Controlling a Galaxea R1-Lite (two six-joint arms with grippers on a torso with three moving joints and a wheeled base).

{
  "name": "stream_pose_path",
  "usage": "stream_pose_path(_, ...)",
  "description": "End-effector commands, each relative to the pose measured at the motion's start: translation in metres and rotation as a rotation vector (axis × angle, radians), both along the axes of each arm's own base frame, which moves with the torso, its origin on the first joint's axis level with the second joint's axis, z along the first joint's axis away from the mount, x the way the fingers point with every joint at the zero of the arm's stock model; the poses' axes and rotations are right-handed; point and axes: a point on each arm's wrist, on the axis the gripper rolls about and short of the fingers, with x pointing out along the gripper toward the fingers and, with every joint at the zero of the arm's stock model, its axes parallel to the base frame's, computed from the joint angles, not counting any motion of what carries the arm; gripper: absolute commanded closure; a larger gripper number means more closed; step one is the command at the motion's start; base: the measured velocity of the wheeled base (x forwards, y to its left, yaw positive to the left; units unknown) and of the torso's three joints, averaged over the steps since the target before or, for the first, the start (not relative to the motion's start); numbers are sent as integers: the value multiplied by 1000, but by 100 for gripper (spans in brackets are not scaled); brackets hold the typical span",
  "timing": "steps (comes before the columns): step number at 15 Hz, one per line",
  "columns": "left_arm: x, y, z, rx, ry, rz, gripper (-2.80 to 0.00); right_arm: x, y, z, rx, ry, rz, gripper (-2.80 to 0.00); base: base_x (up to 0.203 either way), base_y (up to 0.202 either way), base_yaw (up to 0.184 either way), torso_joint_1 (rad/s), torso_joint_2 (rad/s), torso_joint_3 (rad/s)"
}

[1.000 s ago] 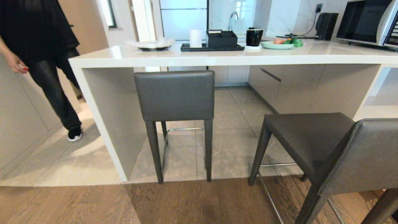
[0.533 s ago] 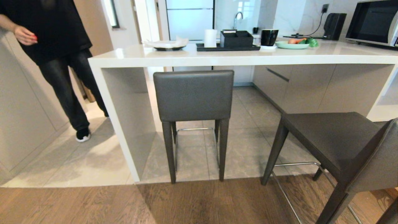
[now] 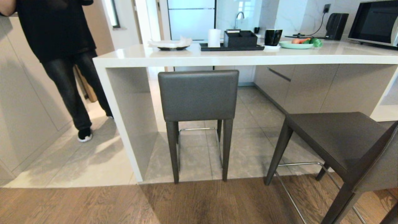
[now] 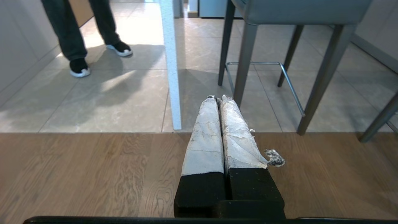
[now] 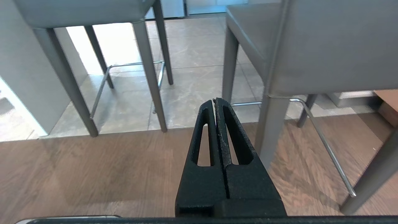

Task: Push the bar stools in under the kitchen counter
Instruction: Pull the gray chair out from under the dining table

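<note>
Two dark grey bar stools stand at the white kitchen counter (image 3: 236,56). The left stool (image 3: 198,95) sits under the counter beside its slab end leg (image 3: 124,124), backrest toward me. The right stool (image 3: 342,140) stands out on the wood floor, turned at an angle, its seat outside the counter edge. Neither gripper shows in the head view. My left gripper (image 4: 217,98) hangs shut and empty low over the wood floor, short of the left stool's legs (image 4: 244,62). My right gripper (image 5: 215,100) is shut and empty, close to the right stool's leg (image 5: 272,130).
A person in black (image 3: 62,46) stands at the left by the counter's end, feet on the tile (image 4: 79,67). On the counter are a black tray (image 3: 231,47), a mug (image 3: 273,36), a plate of vegetables (image 3: 297,45) and a microwave (image 3: 374,23). Wood floor meets tile below the counter edge.
The whole head view has shifted, so the counter and stools sit further right in the picture. The person has stayed about as far from the counter's end. Both grippers stay shut.
</note>
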Motion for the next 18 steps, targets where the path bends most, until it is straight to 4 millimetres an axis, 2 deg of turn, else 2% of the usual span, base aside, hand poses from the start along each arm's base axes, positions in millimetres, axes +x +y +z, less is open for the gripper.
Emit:
stream_pose_path(1,0,0,0,0,1,-1,0,0,0,0,0,2,1,0,0,0,0,0,0,0)
stream_pose_path(4,0,0,0,0,2,0,0,0,0,0,0,2,1,0,86,0,-1,3,0,1)
stream_pose_path(18,0,0,0,0,1,-1,0,0,0,0,0,2,1,0,194,0,2,3,2,2)
